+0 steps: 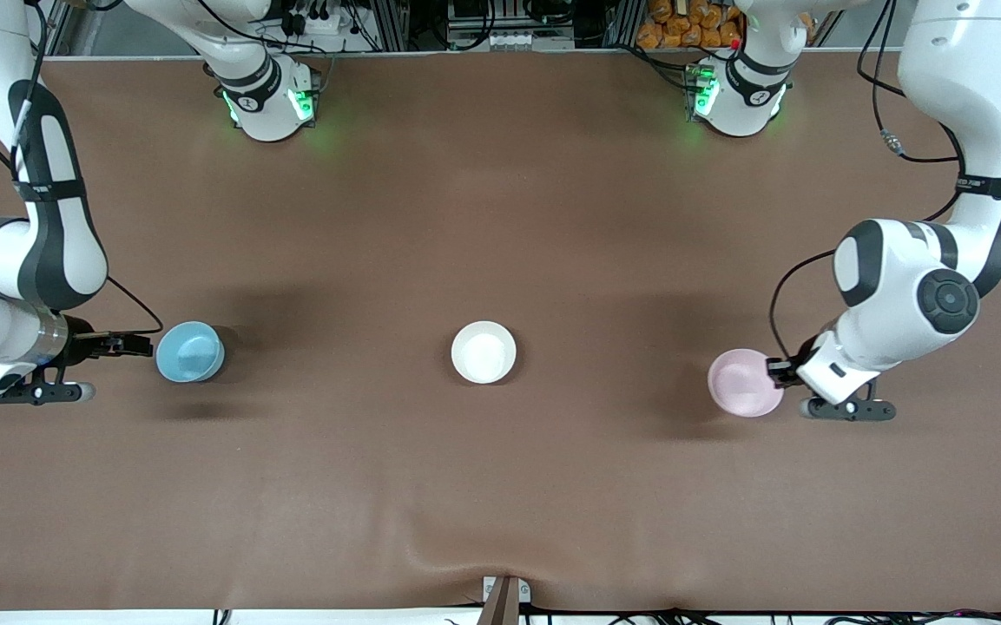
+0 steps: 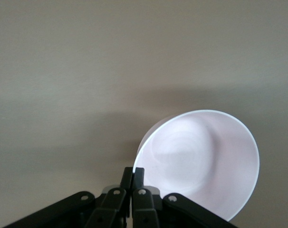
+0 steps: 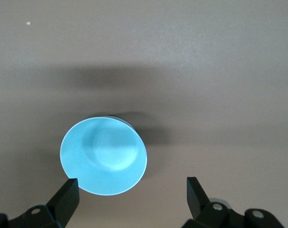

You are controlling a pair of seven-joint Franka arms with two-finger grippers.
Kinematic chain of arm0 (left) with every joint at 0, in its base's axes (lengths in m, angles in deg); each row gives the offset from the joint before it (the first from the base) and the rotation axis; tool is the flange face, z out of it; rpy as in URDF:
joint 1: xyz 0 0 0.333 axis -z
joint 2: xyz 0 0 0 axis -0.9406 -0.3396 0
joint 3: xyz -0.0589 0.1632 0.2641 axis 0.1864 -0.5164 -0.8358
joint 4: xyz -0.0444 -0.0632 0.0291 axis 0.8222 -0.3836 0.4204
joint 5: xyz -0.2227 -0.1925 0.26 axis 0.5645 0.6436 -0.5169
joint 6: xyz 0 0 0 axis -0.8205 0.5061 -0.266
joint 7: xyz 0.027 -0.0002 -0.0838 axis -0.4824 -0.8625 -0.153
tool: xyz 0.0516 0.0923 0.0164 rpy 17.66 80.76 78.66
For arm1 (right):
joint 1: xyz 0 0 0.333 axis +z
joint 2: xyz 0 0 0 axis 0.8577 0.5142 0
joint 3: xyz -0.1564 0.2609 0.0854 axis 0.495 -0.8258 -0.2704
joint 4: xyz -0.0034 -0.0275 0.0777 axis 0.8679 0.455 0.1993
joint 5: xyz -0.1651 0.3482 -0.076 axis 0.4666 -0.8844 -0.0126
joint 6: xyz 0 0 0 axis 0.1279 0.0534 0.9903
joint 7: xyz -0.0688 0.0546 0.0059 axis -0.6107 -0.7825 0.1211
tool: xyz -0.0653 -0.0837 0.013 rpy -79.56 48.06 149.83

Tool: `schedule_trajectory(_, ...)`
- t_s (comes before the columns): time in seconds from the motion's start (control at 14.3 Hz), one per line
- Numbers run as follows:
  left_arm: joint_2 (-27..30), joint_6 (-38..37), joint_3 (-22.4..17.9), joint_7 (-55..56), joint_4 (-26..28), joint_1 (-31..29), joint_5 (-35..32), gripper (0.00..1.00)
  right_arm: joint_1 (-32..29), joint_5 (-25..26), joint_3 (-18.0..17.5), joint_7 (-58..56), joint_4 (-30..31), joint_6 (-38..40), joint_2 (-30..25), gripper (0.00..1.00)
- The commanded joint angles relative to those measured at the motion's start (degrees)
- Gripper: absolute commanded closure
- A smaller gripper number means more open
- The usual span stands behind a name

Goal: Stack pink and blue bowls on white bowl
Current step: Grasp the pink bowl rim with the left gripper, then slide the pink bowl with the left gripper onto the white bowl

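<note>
The left gripper (image 2: pixel 132 176) is pinched on the pink bowl's (image 1: pixel 744 383) rim, while the right gripper (image 3: pixel 133 191) hangs wide open beside the blue bowl (image 1: pixel 191 351), the white bowl (image 1: pixel 484 351) sitting between them mid-table.

Brown table (image 1: pixel 500 486): white bowl (image 1: pixel 484 351), blue bowl (image 1: pixel 191 351)

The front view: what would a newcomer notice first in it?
Three bowls lie in a row: the blue bowl toward the right arm's end, the white bowl in the middle, the pink bowl toward the left arm's end. The left gripper pinches the pink rim; the right gripper is open by the blue bowl.
</note>
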Motion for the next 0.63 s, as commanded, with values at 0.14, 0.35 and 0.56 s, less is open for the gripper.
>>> schedule_trajectory(0.14, -3.6, -2.7, -0.2, 17.6, -7.3, 9.0, 0.7, 1.0, -0.3, -1.0, -0.4, -1.4, 5.2, -1.8, -3.1, 0.0)
schedule_trajectory(0.35, -5.1, -4.0, -0.1, 28.0, -10.9, 15.1, 2.3, 1.0, -0.6, -1.0, -0.4, -1.5, 8.1, -5.9, -3.3, 0.0)
schedule_trajectory(0.56, -6.5, -4.2, -0.2, 35.7, -13.2, 21.3, 6.0, 1.0, -0.7, -1.0, -0.4, -1.5, 10.8, -12.3, -2.6, 0.0)
